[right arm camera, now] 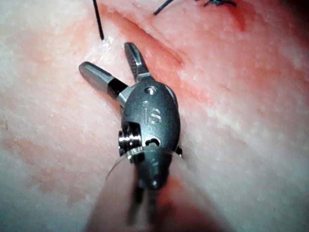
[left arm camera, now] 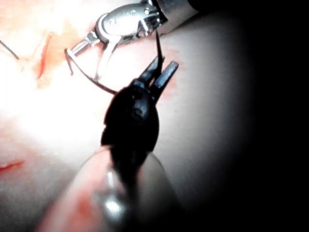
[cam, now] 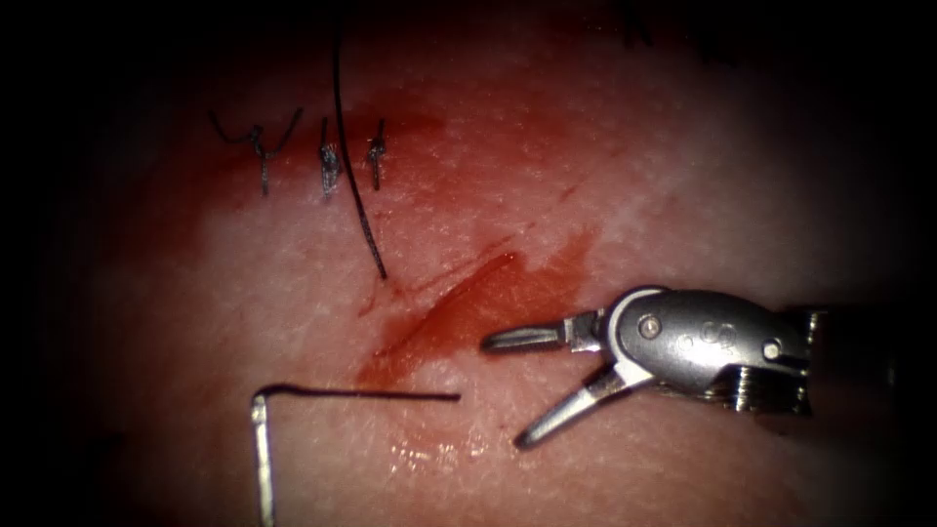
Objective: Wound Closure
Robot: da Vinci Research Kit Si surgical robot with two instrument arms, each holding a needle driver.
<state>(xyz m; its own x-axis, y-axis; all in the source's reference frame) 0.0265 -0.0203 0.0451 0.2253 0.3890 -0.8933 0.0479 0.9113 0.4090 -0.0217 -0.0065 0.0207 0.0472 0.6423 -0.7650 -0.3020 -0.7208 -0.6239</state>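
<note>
"IS" on right claw (right arm camera: 117, 66) housing

Your right arm's tool (cam: 522, 388) enters from the right, its shaft nearly level and its wrist straight. Its jaws stand spread wide in a V and grip nothing, one pointing left, the other angled down-left. Your left arm's tool (left arm camera: 161, 72) points away from its own camera, its jaws parted slightly at the tips.
</note>
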